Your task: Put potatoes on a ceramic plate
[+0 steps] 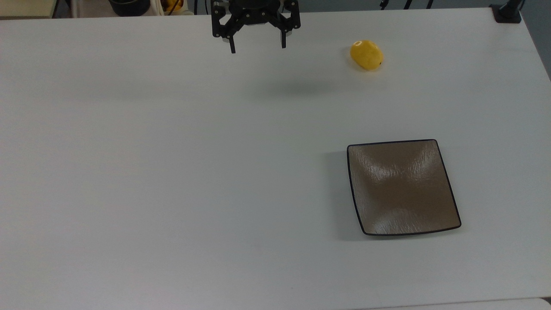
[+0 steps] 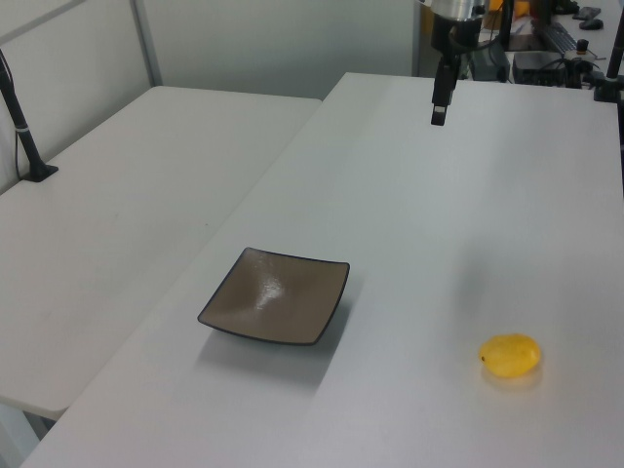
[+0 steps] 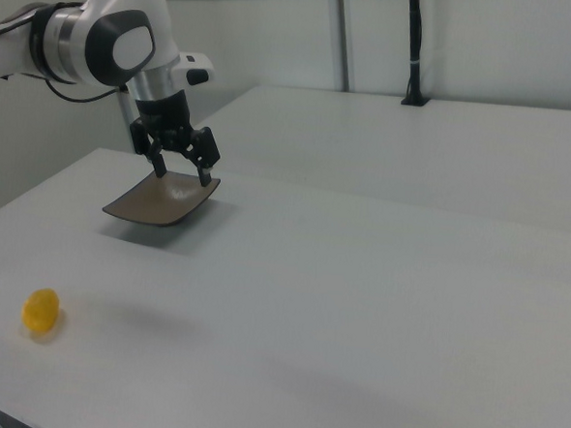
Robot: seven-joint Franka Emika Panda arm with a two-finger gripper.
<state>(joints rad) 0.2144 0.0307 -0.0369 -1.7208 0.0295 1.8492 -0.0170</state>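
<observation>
Potato (image 1: 366, 55) lies bare on the table (image 1: 172, 172), well apart from the plate (image 1: 402, 187) and the wide-open empty gripper (image 1: 257, 48); it looks light, firm and slick, so pinch its short middle; the right view gives you gripper height, the top view finger spread.

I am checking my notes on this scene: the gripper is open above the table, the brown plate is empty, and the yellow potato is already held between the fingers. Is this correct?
Not quite. The potato is not held: in the top view it lies on the table, to the top view's right of the open gripper. The rest holds: the plate is empty.
</observation>
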